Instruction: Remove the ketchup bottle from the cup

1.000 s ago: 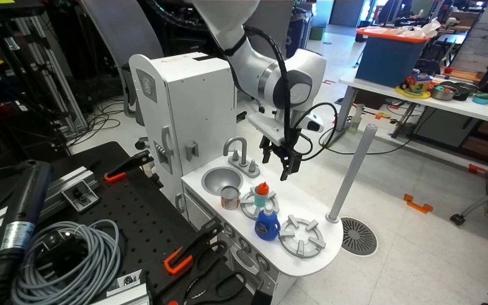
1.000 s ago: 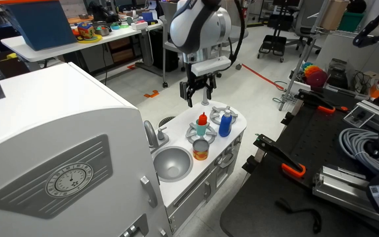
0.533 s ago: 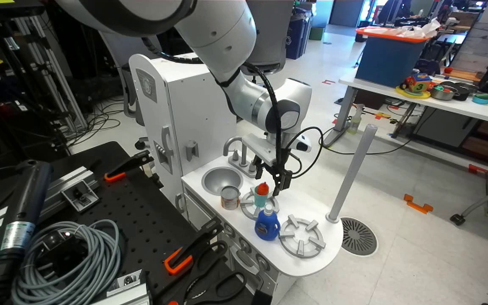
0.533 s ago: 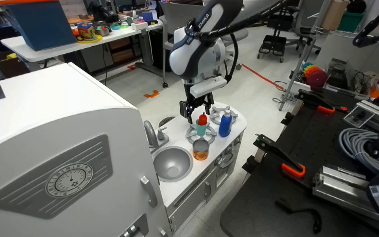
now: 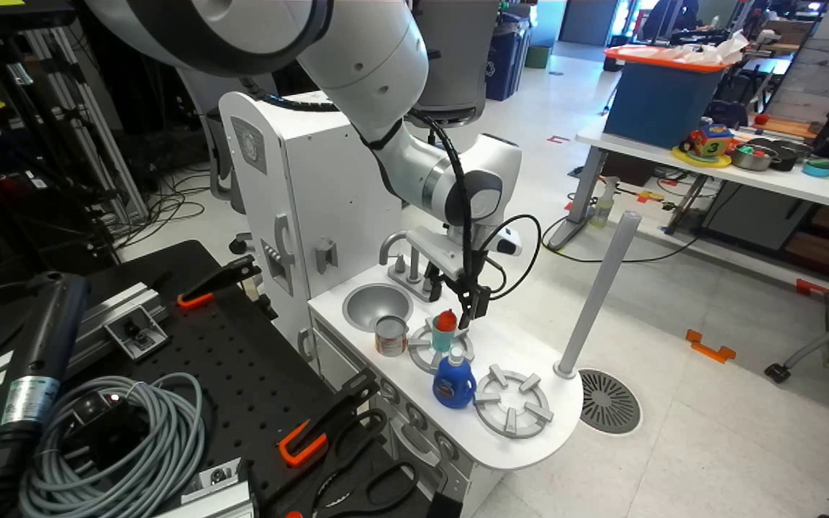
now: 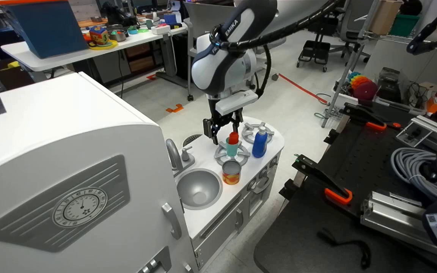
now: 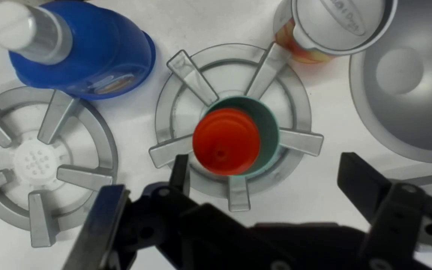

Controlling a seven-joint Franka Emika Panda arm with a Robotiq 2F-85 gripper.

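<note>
Nearest, along the lower part of the wrist view, the gripper (image 7: 264, 165) is seen with its fingers spread well apart, one tip left of centre and one to the right; nothing is held. Just beyond, at the centre of that frame, the red ketchup bottle (image 7: 225, 142) is seen inside the cup (image 7: 270, 135), over a grey burner (image 7: 302, 141), set toward the cup's left side with a gap shown at the right; whether it is tilted cannot be told. The step in hand is judged to be the approach, the grasp being not yet made. For the next move, the fingers would need to be shifted toward the top of the wrist frame until the bottle is straddled; then they should be closed on the red part that is shown above the rim in both exterior views, with the cup left unpinched, and the bottle drawn straight up. Farther up the wrist frame, a blue bottle (image 7: 92, 52) is placed at the upper left and a metal can (image 7: 336, 22) at the upper right, both apart from the cup. Farthest, upper right in an exterior view, a dark blue bin (image 5: 663, 101) is seen.
</note>
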